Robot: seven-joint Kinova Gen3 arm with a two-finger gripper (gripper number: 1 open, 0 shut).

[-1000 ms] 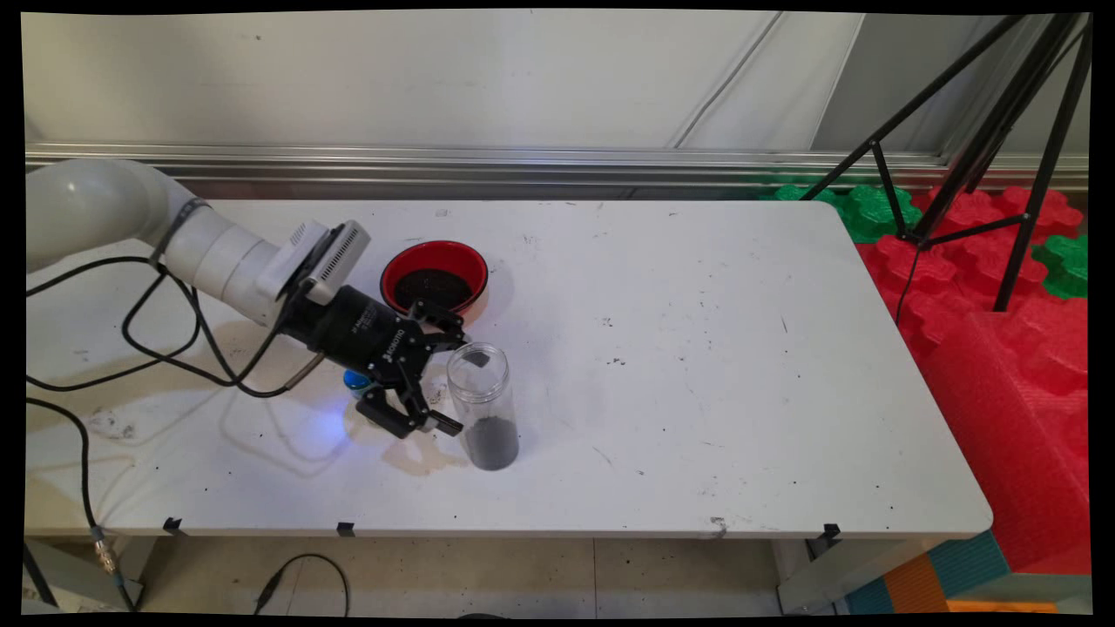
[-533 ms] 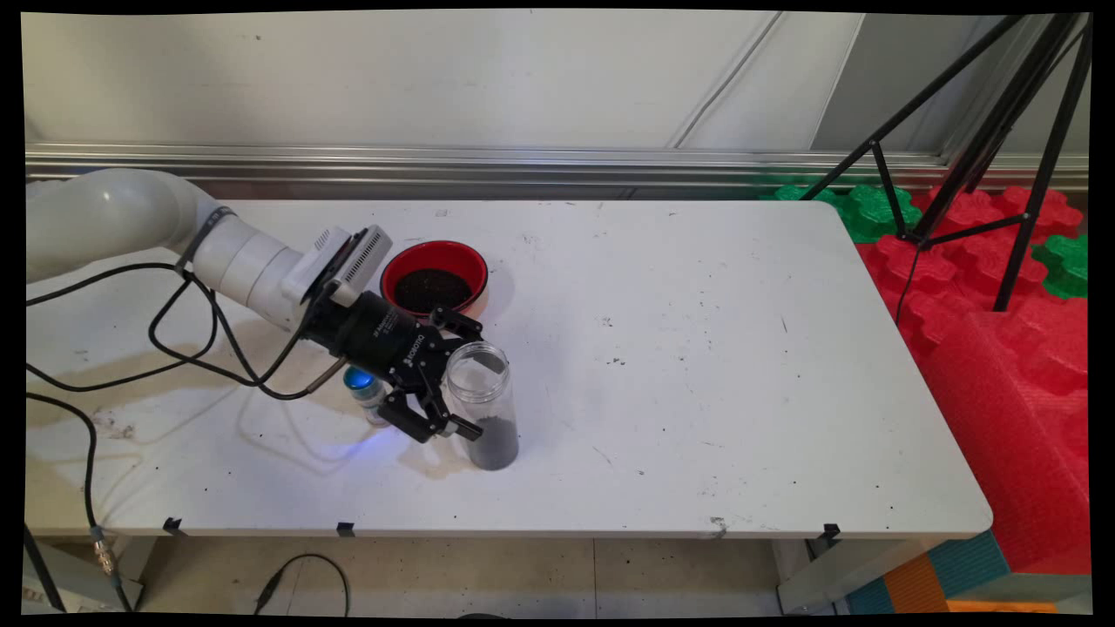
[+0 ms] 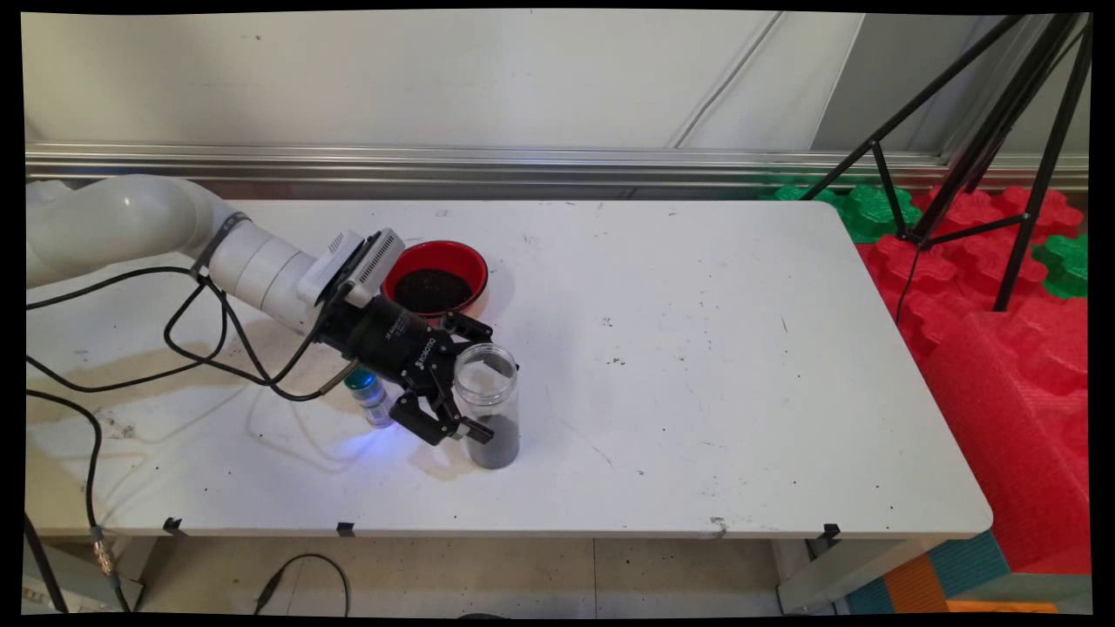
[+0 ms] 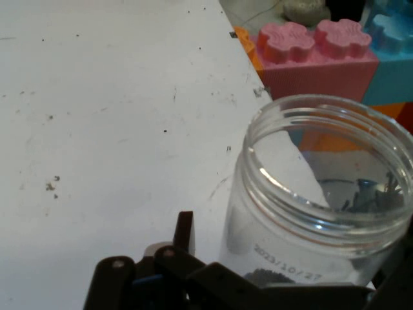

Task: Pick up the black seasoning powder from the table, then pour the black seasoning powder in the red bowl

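Black pincer (image 3: 470, 379) is straddling the clear plastic jar (image 3: 488, 405), fingers spread wide. Pushing sideways could be tipping it, spilling its dark grains onto the worktop (image 3: 697, 366).

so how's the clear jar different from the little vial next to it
The clear jar is taller and wider than the small vial. The jar is open-topped with dark grains in its bottom; the vial wears a blue-green cap. Both stand upright on the white table beside the gripper.

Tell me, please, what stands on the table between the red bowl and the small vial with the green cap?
In the main view, the pincer and its black wrist cross between the red bowl and the vial; nothing else shows there.
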